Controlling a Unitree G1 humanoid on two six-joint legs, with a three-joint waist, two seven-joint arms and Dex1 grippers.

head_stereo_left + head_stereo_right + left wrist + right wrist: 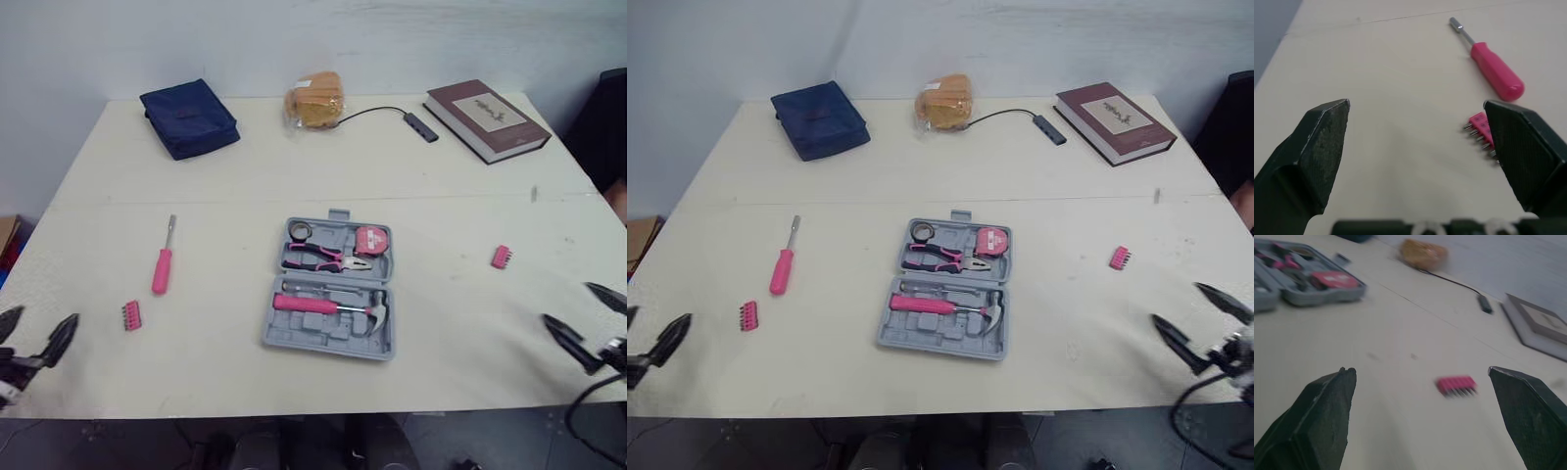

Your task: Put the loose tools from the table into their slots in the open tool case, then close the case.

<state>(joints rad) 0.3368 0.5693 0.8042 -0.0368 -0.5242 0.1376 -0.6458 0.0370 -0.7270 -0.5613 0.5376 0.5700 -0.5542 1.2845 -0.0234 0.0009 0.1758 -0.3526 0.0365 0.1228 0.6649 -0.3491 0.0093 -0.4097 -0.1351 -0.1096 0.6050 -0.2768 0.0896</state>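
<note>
My left pincer (39,326) is apart and empty, at the near left edge of the surface (255,176), near the left bit strip (131,315). The pink screwdriver (162,269) lies loose just beyond that strip. My right pincer (573,305) is apart too and empty, at the near right edge, with the right bit strip (502,257) beyond it. The open tool case (312,333) sits mid-surface, holding the hammer (328,306), pliers (328,257) and tape measure (370,240).

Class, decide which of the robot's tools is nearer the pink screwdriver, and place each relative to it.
Left. The left tool is open, a little nearer the robot than the pink screwdriver; the right tool is far off, beyond the tool case.
</note>
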